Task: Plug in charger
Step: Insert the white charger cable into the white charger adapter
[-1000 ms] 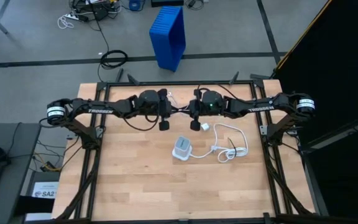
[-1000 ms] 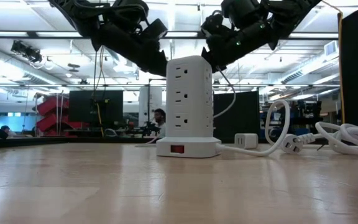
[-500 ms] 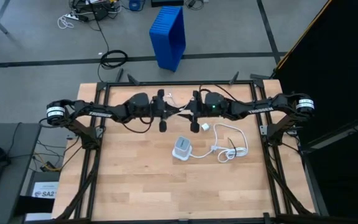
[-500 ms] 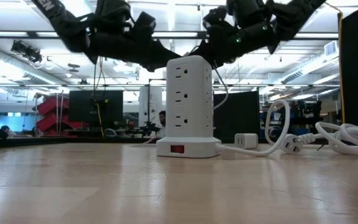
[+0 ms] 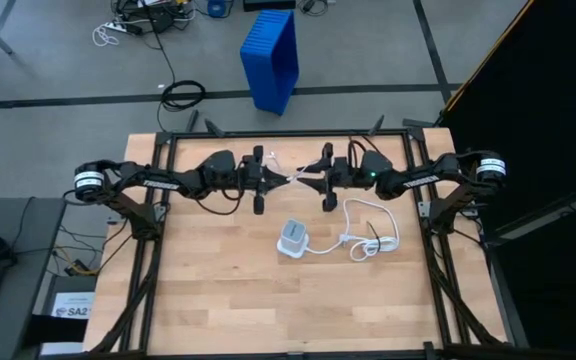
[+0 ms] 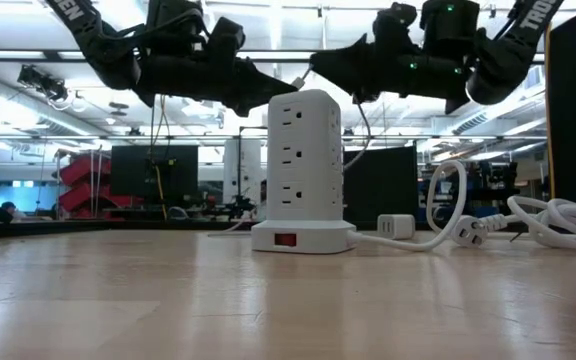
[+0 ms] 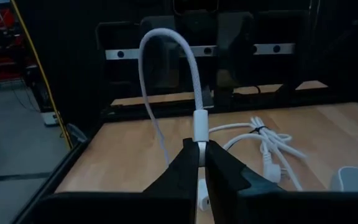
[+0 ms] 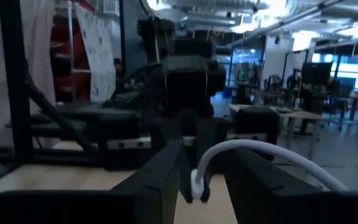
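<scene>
Behind tower point(image 6: 303, 170), charger point(image 6: 396, 226) in view

table point(image 5: 228, 290): pale matt wood | power tower point(image 6: 304, 165): glossy white plastic

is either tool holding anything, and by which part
The left tool is shut on the thin cable, at the collar near one end. The right tool is partly open and holds nothing.
</scene>
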Tool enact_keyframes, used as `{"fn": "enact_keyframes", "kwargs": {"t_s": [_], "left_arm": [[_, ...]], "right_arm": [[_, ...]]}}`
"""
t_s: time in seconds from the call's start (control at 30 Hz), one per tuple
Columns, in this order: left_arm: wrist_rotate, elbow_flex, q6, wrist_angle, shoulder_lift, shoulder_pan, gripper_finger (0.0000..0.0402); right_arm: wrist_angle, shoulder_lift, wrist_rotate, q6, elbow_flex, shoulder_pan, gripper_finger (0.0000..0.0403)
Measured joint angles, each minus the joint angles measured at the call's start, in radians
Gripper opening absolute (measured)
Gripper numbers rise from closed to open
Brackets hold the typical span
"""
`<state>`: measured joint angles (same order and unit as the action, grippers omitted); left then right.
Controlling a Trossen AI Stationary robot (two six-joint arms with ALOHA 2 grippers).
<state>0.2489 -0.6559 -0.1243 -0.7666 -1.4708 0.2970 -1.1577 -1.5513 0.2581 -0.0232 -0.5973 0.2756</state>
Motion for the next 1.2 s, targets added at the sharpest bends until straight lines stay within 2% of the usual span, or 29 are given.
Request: {"fn": "enact_keyframes", "kwargs": {"t_s": [0.23,0.6,0.73,0.9,1.1,1.2], "left_arm": [[0.000,0.000,0.011,0.002,0.000,-0.002,0.0000],[-0.001,0.000,0.027,0.035,0.000,0.002,0.0010],[-0.001,0.000,0.023,0.070,0.000,0.009,0.0044],[-0.006,0.000,-0.003,0.115,0.000,0.018,0.0104],[-0.084,-0.001,-0.003,0.128,0.007,0.024,0.0162],[-0.150,-0.037,-0.004,0.196,0.008,0.024,0.0178]], "right_arm": [[0.013,0.000,0.000,-0.004,-0.004,0.000,0.0009],[0.040,0.000,-0.027,-0.037,-0.004,0.000,0.0001],[0.055,0.001,-0.042,-0.040,-0.005,0.001,0.0000],[0.090,0.001,-0.060,-0.058,-0.005,0.001,0.0000],[0.160,0.001,-0.119,-0.091,-0.005,0.001,0.0000],[0.170,0.001,-0.126,-0.092,-0.005,0.001,0.0000]]}}
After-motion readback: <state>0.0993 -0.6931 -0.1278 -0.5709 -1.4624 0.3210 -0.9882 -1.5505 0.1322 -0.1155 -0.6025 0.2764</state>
